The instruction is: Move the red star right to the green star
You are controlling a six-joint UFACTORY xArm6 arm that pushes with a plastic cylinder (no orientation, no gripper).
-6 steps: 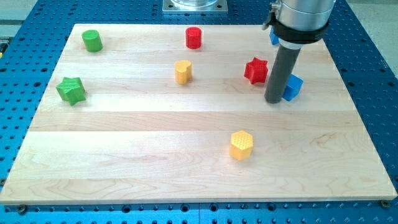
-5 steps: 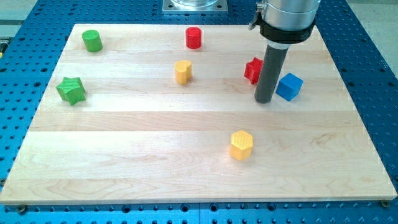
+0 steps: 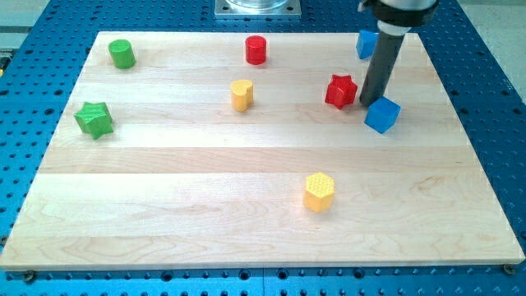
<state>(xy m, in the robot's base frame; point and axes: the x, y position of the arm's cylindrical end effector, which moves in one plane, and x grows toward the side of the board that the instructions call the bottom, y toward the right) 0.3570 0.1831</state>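
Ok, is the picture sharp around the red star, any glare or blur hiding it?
Camera view: sharp and evenly lit, with no glare on the wooden board; the red star is crisp and fully visible; my tip sits just at its right, beside the blue cube; shadows are soft and short.

- The rod is a straight, round cylinder, dark grey to nearly black, with a smooth matt surface and a faint lighter sheen along one side.
- My tip (image 3: 371,102) is the rod's flat, blunt lower end, the same dark grey as the shaft.
- At the view's top the rod enters a wider black collar, cut off by the frame's edge.
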